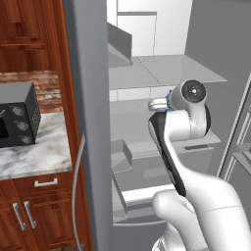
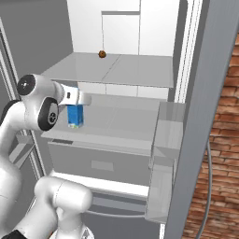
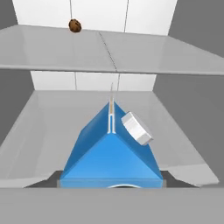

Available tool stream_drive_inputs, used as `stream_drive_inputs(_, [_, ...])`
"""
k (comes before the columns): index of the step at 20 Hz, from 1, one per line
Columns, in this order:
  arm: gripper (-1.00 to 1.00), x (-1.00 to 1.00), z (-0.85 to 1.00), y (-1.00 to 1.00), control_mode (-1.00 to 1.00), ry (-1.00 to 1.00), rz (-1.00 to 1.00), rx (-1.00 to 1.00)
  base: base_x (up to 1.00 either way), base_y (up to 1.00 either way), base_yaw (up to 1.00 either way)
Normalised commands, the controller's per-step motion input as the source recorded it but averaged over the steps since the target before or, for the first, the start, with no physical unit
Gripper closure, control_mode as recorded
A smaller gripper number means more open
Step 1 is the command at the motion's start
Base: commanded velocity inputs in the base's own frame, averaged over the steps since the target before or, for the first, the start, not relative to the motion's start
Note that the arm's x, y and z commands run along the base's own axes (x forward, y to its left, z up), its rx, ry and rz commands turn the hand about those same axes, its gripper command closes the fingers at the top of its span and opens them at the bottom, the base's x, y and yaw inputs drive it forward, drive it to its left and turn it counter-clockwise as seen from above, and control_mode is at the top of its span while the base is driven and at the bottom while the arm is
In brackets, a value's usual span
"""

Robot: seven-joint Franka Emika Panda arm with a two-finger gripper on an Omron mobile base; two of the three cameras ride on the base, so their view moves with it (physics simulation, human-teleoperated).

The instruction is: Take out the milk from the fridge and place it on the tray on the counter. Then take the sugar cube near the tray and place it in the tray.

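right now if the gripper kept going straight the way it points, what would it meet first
The small blue gabled milk carton, already between the jaws of the gripper. Past it, probably the pale back wall of the grey fridge, though depth is unclear.

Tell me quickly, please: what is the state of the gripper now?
Gripper: closed on the milk, which hangs just above the fridge shelf.

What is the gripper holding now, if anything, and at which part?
The gripper is closed on the milk, at the top of the carton around its gabled roof, inside the open fridge.
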Motion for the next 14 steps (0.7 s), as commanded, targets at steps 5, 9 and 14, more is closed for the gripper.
stream_drive_inputs(5, [1.00, -0.14, -0.04, 0.00, -1.00, 0.20, 0.10, 0.09, 0.00, 0.00, 0.00])
stream_drive_inputs(9, [1.00, -0.20, -0.07, 0.00, -1.00, 0.09, 0.09, 0.02, 0.00, 0.00, 0.00])
stream_drive_inputs(14, [1.00, -0.24, 0.00, 0.00, -1.00, -0.02, 0.02, 0.00, 0.00, 0.00, 0.00])
